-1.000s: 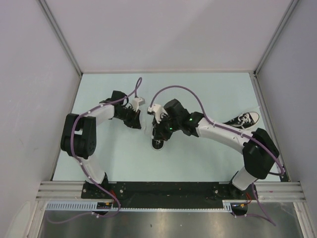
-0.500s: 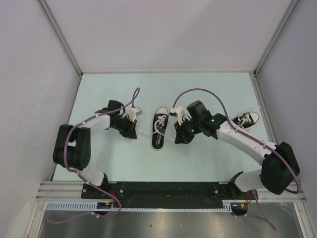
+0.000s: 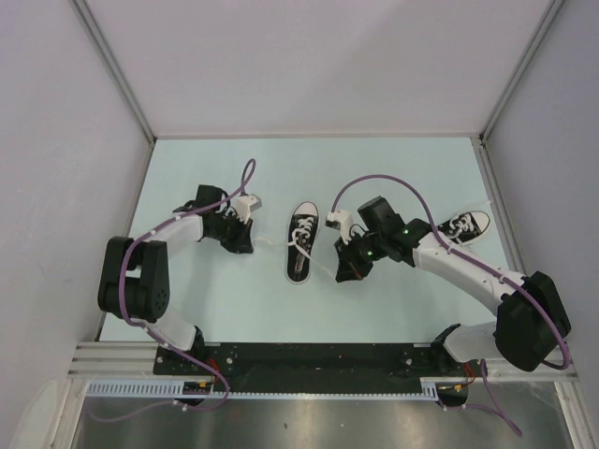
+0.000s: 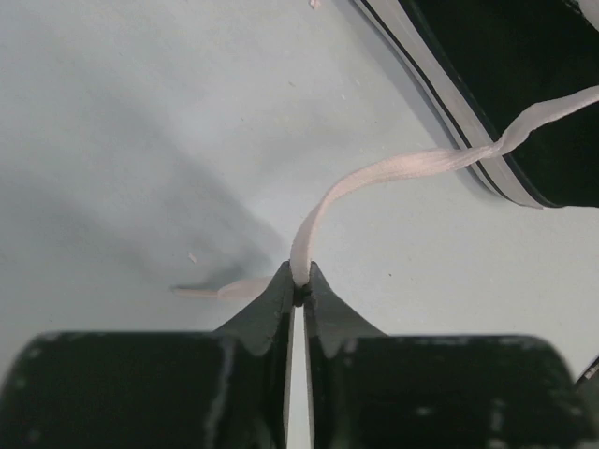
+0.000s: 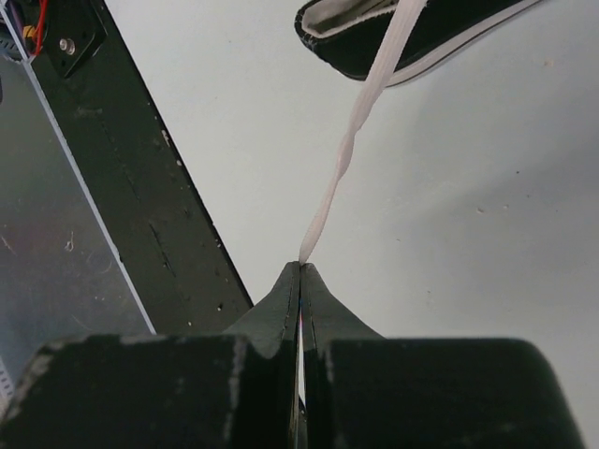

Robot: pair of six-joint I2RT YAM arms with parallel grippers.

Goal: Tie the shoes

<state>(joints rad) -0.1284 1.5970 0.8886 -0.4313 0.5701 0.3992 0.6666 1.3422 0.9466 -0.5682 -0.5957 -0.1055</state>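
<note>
A small black sneaker (image 3: 301, 241) with white toe cap and white laces lies in the middle of the table, toe toward the far edge. My left gripper (image 3: 245, 245) is shut on one white lace (image 4: 393, 173), which runs slack from the shoe (image 4: 524, 84) to its tips (image 4: 299, 281). My right gripper (image 3: 348, 273) is shut on the other white lace (image 5: 351, 150), which stretches from the shoe (image 5: 402, 37) to its tips (image 5: 301, 267). Both laces are drawn outward to either side of the shoe.
A second black sneaker (image 3: 459, 227) lies at the right, behind my right arm. The black base rail (image 3: 309, 355) runs along the near edge, also showing in the right wrist view (image 5: 140, 187). White walls enclose the table.
My right gripper has moved from over the shoe out to the right and toward the near edge, pulling its lace. My left gripper has drawn its lace slightly further left.
</note>
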